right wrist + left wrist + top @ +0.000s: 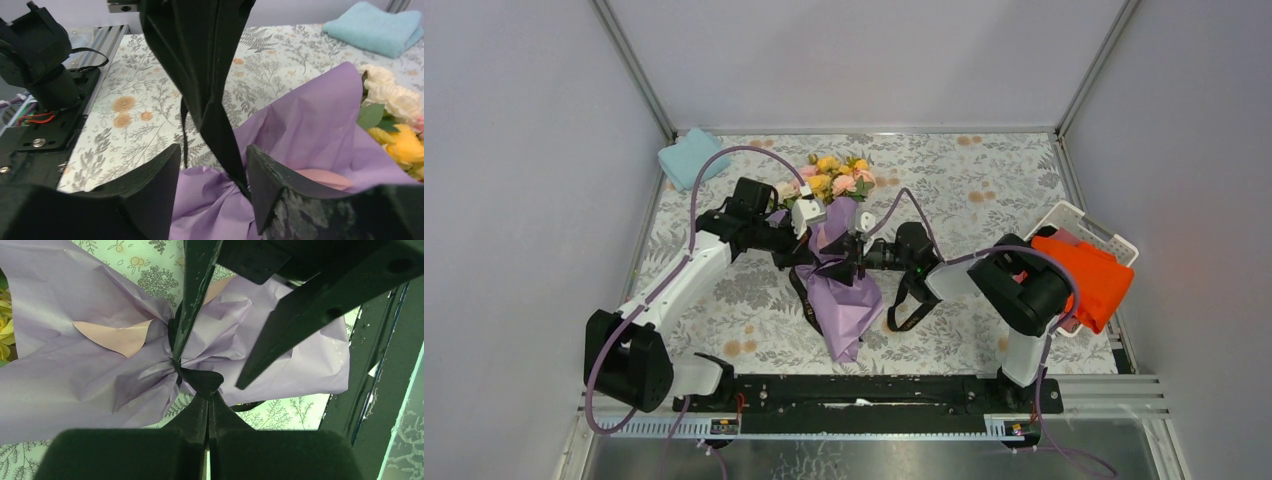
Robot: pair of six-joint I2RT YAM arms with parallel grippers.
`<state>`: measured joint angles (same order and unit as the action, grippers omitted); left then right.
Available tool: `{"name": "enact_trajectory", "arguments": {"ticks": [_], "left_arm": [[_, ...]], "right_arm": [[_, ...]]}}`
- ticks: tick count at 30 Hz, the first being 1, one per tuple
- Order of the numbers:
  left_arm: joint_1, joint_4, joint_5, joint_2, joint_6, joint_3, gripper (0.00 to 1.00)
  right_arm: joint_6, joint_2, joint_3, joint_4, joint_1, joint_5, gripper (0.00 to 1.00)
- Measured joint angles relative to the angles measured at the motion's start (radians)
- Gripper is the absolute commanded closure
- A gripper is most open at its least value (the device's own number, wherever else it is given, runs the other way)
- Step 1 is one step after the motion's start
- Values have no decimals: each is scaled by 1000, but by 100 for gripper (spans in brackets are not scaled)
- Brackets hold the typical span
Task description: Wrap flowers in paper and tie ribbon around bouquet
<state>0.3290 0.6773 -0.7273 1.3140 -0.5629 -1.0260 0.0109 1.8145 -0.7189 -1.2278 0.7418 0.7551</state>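
Note:
The bouquet lies in the middle of the table. Its flowers (834, 178) (395, 115) point to the far side, and the lilac paper (849, 305) (75, 380) (310, 130) is gathered at a waist. The black ribbon (902, 305) (202, 380) circles that waist, with loose loops trailing on both sides. My left gripper (822, 258) (209, 394) is shut on the ribbon above the knot. My right gripper (857, 250) (213, 148) is open. Its fingers (150, 185) straddle the ribbon running down from the left gripper's shut tip. A thin ribbon tail (184, 132) hangs beside it.
A folded light blue cloth (689, 155) (380, 27) lies at the far left corner. A white basket (1079, 215) holding an orange cloth (1089, 275) stands at the right edge. The arms' black mounting rail (874, 392) runs along the near edge.

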Motion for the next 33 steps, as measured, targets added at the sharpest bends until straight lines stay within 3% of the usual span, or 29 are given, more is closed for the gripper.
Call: {"name": "enact_trajectory", "arguments": {"ticks": [2, 11, 13, 15, 18, 21, 26, 28, 30, 33], "left_arm": [[0, 1, -4, -5, -5, 6, 100], [-3, 5, -11, -5, -22, 18, 97], [-3, 6, -16, -5, -24, 20, 69], [-3, 8, -16, -5, -27, 20, 53], [-6, 44, 8, -5, -29, 13, 46], [-23, 144, 92, -35, -59, -5, 47], [-59, 324, 227, -242, -177, 27, 57], [-61, 343, 220, -359, -233, 85, 48], [-60, 298, 192, -457, -267, 172, 26], [-61, 137, 154, -488, -264, 296, 19]], "right_arm": [[4, 41, -15, -49, 7, -2, 51], [21, 105, -43, -151, 16, -16, 100], [27, 105, -43, -163, 16, -27, 100], [30, 105, -42, -168, 16, -39, 100], [41, 103, -41, -159, 16, -44, 100], [60, 88, -41, -108, 16, -46, 100], [68, 62, -41, -84, 17, -43, 100], [67, 56, -37, -86, 18, -44, 100], [61, 52, -31, -92, 19, -45, 100], [51, 48, -24, -91, 21, -47, 100]]}}
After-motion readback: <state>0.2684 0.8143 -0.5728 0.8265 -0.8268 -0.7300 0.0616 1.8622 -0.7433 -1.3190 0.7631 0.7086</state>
